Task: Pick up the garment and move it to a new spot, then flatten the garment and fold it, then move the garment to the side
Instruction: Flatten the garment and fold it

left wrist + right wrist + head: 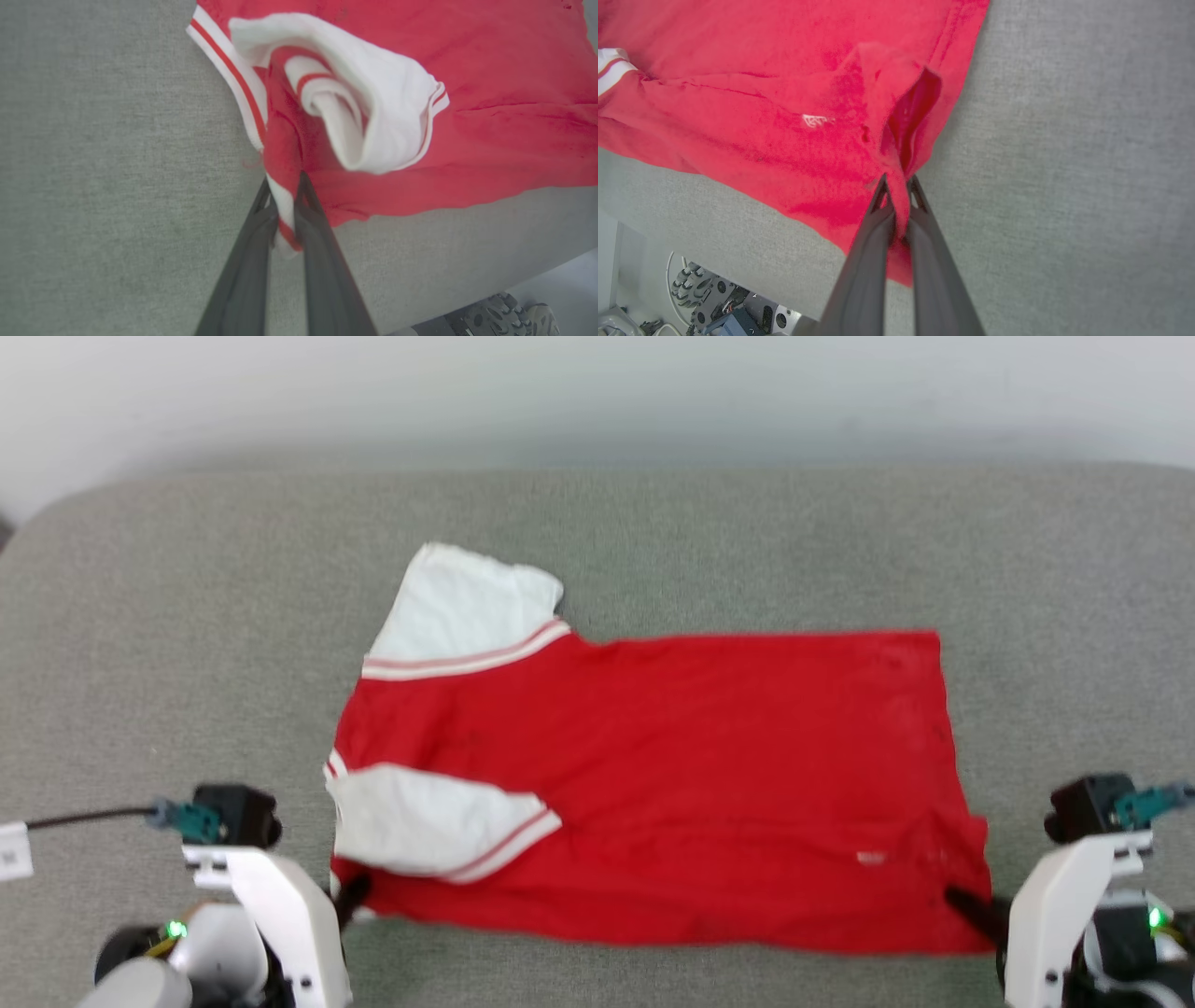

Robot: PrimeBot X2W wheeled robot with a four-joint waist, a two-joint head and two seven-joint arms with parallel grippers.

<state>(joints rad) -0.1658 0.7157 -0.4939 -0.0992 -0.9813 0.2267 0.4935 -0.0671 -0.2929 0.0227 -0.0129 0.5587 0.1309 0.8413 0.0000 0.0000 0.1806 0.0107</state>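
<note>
The garment (672,775) lies on the table (187,616), its near-left corner in the left fingers (247,261), near-right in the right fingers (868,261).

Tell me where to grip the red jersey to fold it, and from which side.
Take the garment by its two near-edge corners, coming from the robot's side: it lies flat and sideways, long edge nearest. The left gripper is shut on the striped trim at the sleeve end, the right gripper on the hem corner; those grips probably suit.
</note>
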